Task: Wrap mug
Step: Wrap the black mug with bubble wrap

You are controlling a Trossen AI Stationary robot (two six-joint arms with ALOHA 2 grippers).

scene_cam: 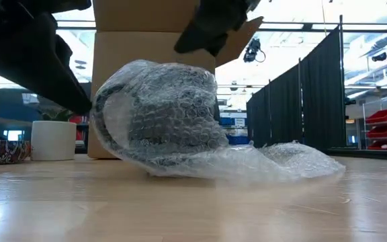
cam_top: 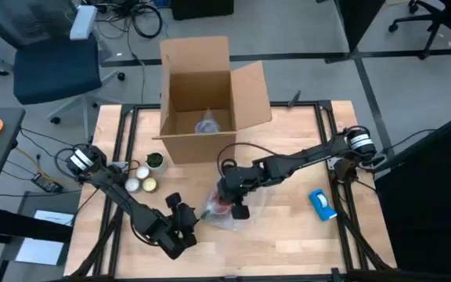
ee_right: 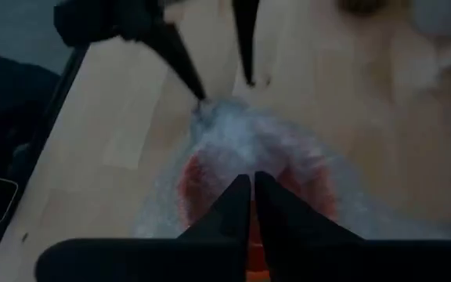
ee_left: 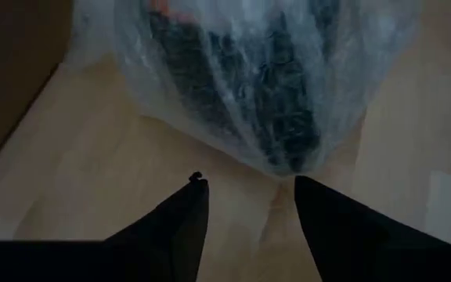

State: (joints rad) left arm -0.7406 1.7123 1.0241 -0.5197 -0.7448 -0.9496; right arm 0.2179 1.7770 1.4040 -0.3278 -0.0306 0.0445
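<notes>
Wooden tabletop [cam_top: 288,157], open cardboard box [cam_top: 202,98] at its far edge; mug [scene_cam: 173,114] near centre upright, swathed in bubble wrap [scene_cam: 274,161]; my left gripper [ee_left: 249,205] released, fingers spread just short of the bundle; my right gripper [ee_right: 253,196] above it, fingers pinched nearly together, whether on wrap I cannot tell; blue object [cam_top: 322,204] lies to the right.

Finding no readable text, label, brand, number or sign anywhere: not on the cardboard box [cam_top: 202,94], nor elsewhere.
</notes>
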